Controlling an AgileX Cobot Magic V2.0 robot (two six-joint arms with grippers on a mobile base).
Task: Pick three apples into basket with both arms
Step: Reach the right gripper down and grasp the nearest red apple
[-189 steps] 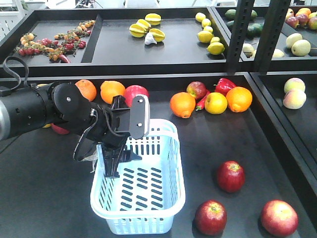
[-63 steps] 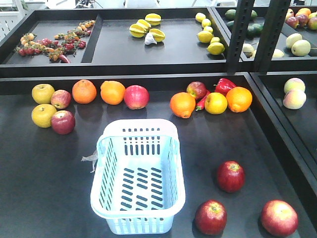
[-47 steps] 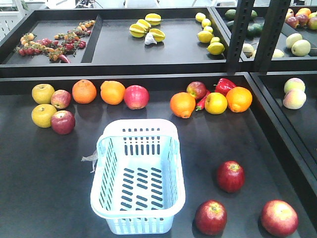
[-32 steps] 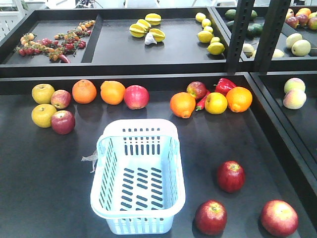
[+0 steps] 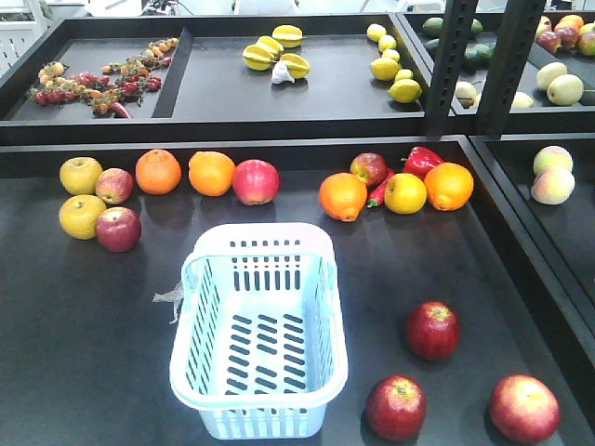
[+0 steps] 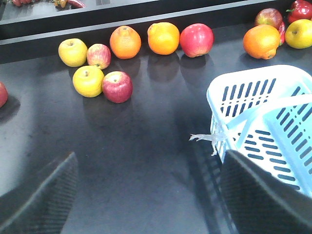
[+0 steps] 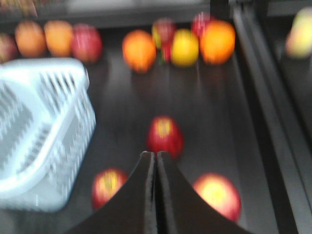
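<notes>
Three dark red apples lie at the front right of the table: one (image 5: 433, 330) behind, one (image 5: 395, 407) in front, one (image 5: 524, 408) at the far right. The pale blue basket (image 5: 262, 407) stands empty left of them, handle down at its far end. No arm shows in the front view. The left wrist view shows my left gripper (image 6: 151, 195) open, over bare table left of the basket (image 6: 229, 92). The blurred right wrist view shows my right gripper (image 7: 156, 155) shut and empty, above the three apples, its tips just before the middle one (image 7: 165, 135), with the basket (image 7: 29, 78) at left.
A row of oranges (image 5: 212, 172), red apples, a yellow fruit and a red pepper (image 5: 421, 158) lies behind the basket. Yellow and red apples (image 5: 118, 229) lie at the left. A raised shelf with more fruit and a dark post (image 5: 449, 65) stand behind.
The left arm, which hung over the basket's left rim earlier, has left the front view. The fruit and basket have not moved in the last second.
</notes>
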